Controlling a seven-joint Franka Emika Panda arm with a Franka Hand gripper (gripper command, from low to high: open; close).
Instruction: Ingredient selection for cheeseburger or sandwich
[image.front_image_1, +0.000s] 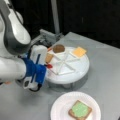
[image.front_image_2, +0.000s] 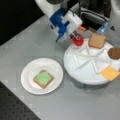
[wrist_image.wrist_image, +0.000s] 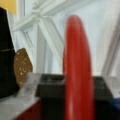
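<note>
At about nine o'clock of a front view, the gripper (image.front_image_1: 48, 65) sits at the rim of the white divided tray (image.front_image_1: 75, 72), pinching the red disc (image.front_image_1: 49, 66), of which only a small red edge shows past the blue-and-white gripper body. On the tray, a toast square (image.front_image_1: 49, 57) lies at ten o'clock, a brown patty (image.front_image_1: 58, 48) at twelve o'clock, and the cheese square (image.front_image_1: 79, 51) at two o'clock. Toward six o'clock of the tray, on the grey counter (image.front_image_1: 107, 75), the paper plate (image.front_image_1: 60, 105) carries the sandwich (image.front_image_1: 80, 110): a toast square topped by the green disc (image.front_image_1: 80, 109). In a front view from the opposite side, the gripper (image.front_image_2: 76, 38) comes in from twelve o'clock and holds the red disc (image.front_image_2: 78, 40) on edge over the tray's (image.front_image_2: 80, 75) rim at ten o'clock; the loose toast square (image.front_image_2: 97, 40) lies at one o'clock on the tray, the patty (image.front_image_2: 114, 53) at three o'clock and the cheese square (image.front_image_2: 110, 73) at four o'clock. The plate (image.front_image_2: 28, 75) lies at eight o'clock of the tray, with the sandwich (image.front_image_2: 43, 79) and its green disc (image.front_image_2: 44, 77) on it. In the wrist view, the red disc (wrist_image.wrist_image: 76, 70) stands upright on edge in the gripper, its lower part between dark fingers (wrist_image.wrist_image: 52, 95); the brown patty (wrist_image.wrist_image: 22, 65) shows at nine o'clock, the tray's ribs (wrist_image.wrist_image: 40, 32) lie behind, and a corner of the cheese square (wrist_image.wrist_image: 8, 5) peeks in at eleven o'clock.
</note>
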